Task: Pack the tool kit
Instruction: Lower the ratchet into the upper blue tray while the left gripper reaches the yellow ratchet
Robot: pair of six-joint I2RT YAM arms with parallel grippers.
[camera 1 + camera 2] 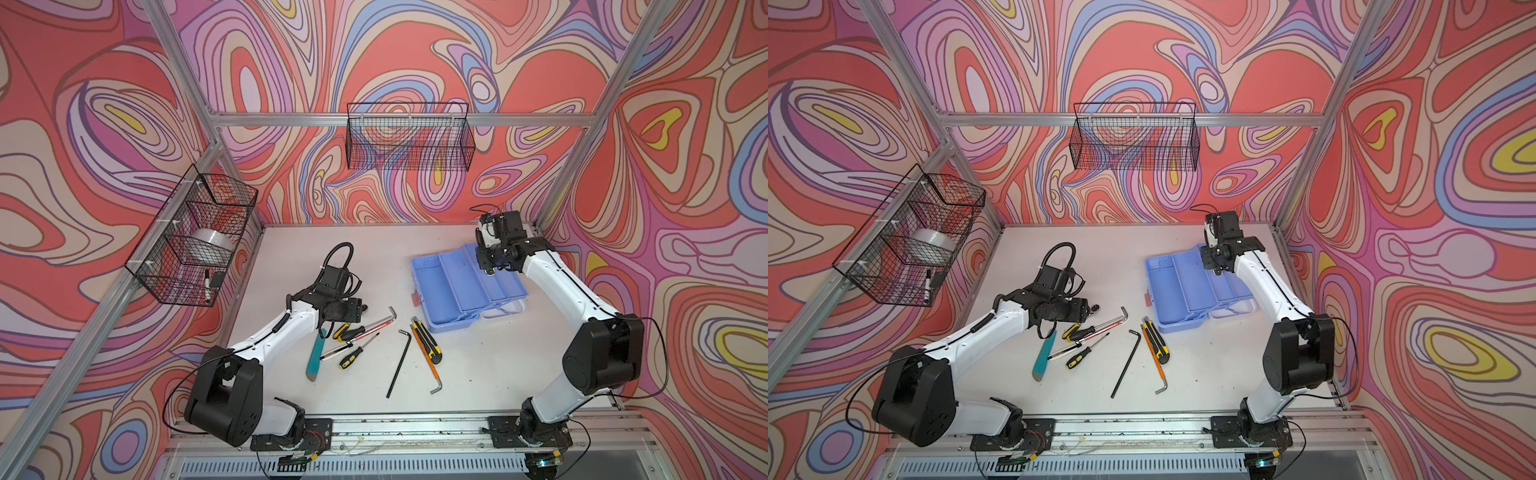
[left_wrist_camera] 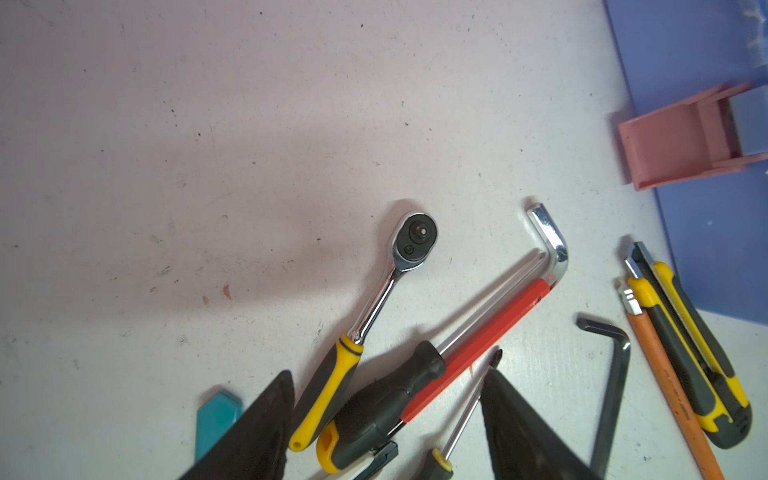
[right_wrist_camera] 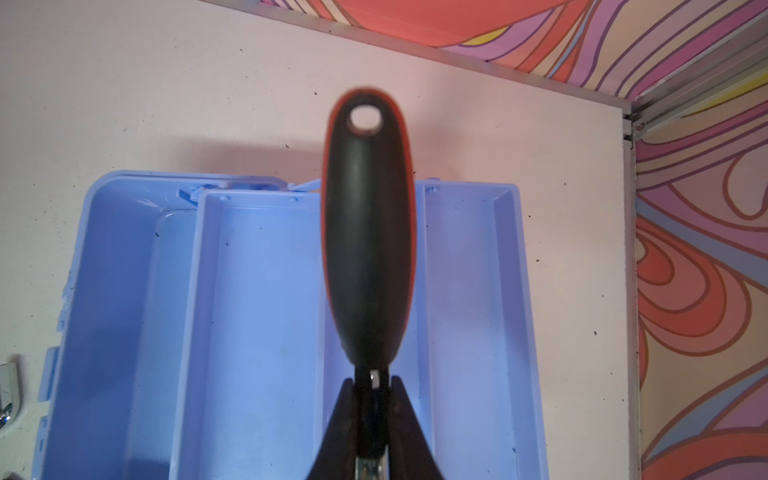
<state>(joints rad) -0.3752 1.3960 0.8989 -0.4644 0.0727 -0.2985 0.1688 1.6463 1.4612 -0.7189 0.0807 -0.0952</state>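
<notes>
The right gripper [image 3: 371, 380] clamps a black-orange tool handle [image 3: 368, 232] above the open blue toolbox [image 3: 257, 311], far right on the table [image 1: 478, 374]. The left gripper [image 2: 388, 374], jaws apart, hangs over the ratchet [image 2: 386, 291]. The side wire basket [image 1: 232, 195] holds a tape roll [image 1: 212, 245] and a marker [image 1: 207, 284].

In both top views the periwinkle plastic toolbox [image 1: 432, 286] sits right of centre on the white tabletop [image 1: 478, 374]; the assorted steel hand tools [image 1: 351, 357] lie lower left of it.
</notes>
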